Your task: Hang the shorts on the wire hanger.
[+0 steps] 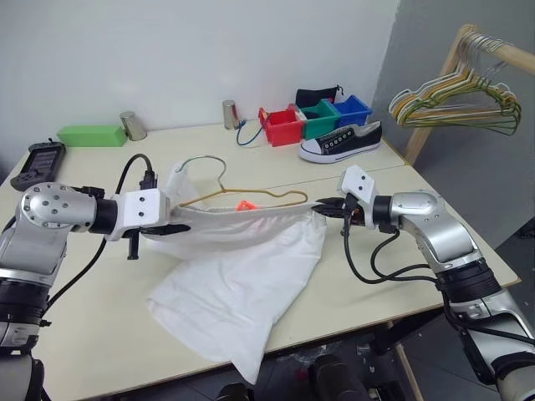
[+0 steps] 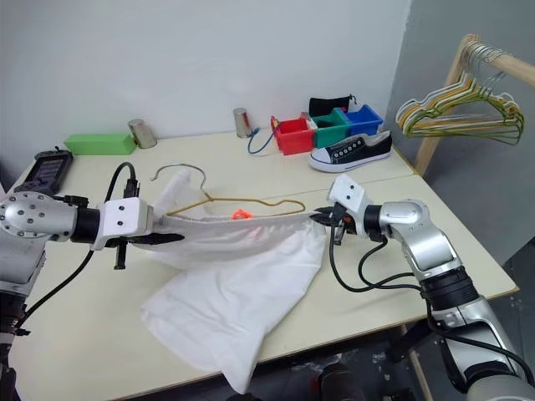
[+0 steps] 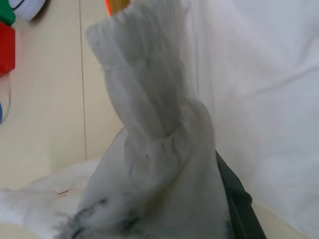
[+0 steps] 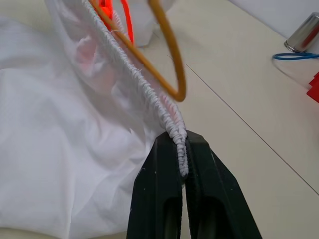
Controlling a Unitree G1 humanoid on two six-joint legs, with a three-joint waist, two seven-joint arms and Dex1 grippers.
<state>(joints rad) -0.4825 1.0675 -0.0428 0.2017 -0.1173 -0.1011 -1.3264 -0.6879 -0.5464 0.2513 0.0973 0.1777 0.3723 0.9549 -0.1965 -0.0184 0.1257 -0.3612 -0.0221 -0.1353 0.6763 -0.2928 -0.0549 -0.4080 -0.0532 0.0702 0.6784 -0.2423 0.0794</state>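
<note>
Right wrist view: right gripper pinches the gathered waistband of the limp, light white thin-fabric shorts, the best hold beside the stiff gold wire hanger.

A black sneaker lies beside red, green, blue bins

Readable text: none on any object.
Orange drawstring on the shorts: no lettering to read.

Both arms raised over the table, grippers clamped

Left gripper and right gripper pinching opposite waistband ends of the shorts.
</note>
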